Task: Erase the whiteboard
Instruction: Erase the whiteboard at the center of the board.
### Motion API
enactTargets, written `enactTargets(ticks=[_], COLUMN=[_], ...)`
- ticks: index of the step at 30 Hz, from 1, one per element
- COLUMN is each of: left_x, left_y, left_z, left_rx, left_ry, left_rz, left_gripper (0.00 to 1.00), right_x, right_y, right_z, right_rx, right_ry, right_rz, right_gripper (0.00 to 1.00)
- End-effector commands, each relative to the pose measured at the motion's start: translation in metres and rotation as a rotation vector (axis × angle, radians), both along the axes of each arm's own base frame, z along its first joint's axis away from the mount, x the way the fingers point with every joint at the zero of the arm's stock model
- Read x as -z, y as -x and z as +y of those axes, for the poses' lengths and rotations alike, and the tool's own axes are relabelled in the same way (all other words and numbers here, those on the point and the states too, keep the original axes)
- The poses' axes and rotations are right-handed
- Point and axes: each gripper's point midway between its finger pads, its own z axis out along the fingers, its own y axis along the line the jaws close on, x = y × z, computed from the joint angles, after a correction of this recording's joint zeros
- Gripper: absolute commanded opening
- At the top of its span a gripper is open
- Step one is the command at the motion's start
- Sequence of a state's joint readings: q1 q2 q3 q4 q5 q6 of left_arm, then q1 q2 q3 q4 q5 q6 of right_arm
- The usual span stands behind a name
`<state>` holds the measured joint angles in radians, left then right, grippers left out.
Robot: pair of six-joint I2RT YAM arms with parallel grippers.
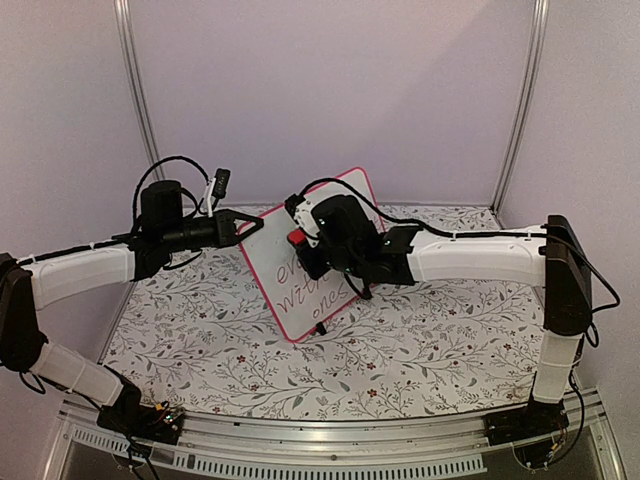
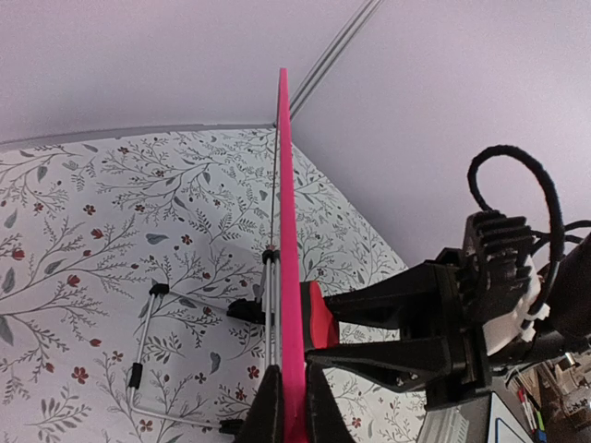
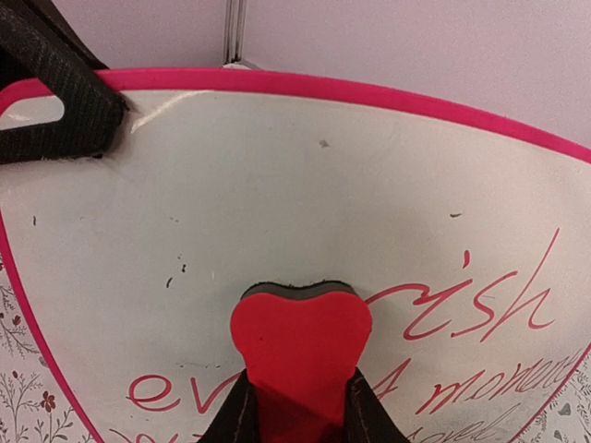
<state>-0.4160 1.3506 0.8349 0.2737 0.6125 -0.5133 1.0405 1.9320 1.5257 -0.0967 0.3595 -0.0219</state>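
Bench (image 1: 420, 340): floral-print top, walled at the back and on both sides. There is bare surface in front of the board and off to the right, less to the left.

Whiteboard (image 1: 272, 262): stands toward the back of the bench, left of centre, turned on a diagonal, with its lower corner nearest the arms and its top corner close to the back wall.
- Top view gives its place and tilt, and part of its written face.
- Left wrist view sees it edge-on as a thin pink line (image 2: 286, 231), with the wire stand (image 2: 137, 374) behind it resting on the bench.
- Right wrist view shows the face (image 3: 277, 203) close up: upper part white with faint specks, red handwriting (image 3: 499, 295) across the lower right and bottom.

Left gripper (image 1: 250, 224): closed on the board's frame at the left edge, one finger on each side (image 2: 294, 406).

Right gripper (image 1: 300, 245): closed on the eraser, fingers clamping its lower sides (image 3: 305, 406). From the left wrist it comes in square to the board's face (image 2: 323, 328).

Eraser (image 3: 300, 337): red and heart-shaped, with its dark pad against the board at the left end of what is left of the first written line.
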Motion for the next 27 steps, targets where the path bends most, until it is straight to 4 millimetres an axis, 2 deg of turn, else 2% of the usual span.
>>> enactTargets(ticks=[1, 17, 27], left_x=[-0.005, -0.005, -0.005], left_y=[0.025, 0.025, 0.026], left_z=[-0.019, -0.019, -0.019], left_rx=[0.131, 0.132, 0.134], left_ry=[0.041, 0.040, 0.042], left_rz=[0.024, 0.023, 0.025], left_gripper=[0.00, 0.00, 0.00], right_x=[0.040, 0.051, 0.038], right_y=[0.008, 0.009, 0.004], right_z=[-0.014, -0.023, -0.021], right_rx=[-0.010, 0.007, 0.010], right_ry=[0.093, 0.106, 0.079], right_rz=[0.080, 0.089, 0.075], right_gripper=[0.25, 0.25, 0.25])
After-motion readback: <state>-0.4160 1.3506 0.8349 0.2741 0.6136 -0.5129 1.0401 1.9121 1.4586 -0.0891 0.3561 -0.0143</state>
